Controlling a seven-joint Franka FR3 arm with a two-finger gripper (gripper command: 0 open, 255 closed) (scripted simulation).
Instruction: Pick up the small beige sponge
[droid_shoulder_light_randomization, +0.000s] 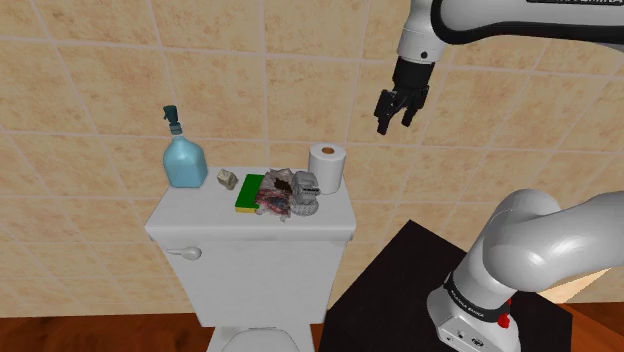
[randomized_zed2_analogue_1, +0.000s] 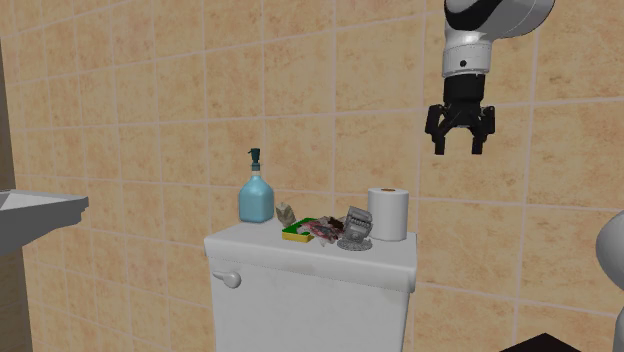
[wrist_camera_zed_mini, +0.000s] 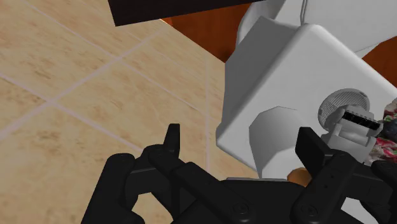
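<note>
Gripper (droid_shoulder_light_randomization: 394, 124) hangs open and empty, high by the tiled wall; small beige sponge (droid_shoulder_light_randomization: 226, 179) sits on the toilet tank lid (droid_shoulder_light_randomization: 190, 215) just beside the blue bottle (droid_shoulder_light_randomization: 184, 160), well below and toward the shoulder view's left.

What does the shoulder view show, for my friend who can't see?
The open black gripper hangs high, to the upper right of a white toilet tank. On the tank sit a blue bottle, a small beige sponge and a white paper roll.
</note>
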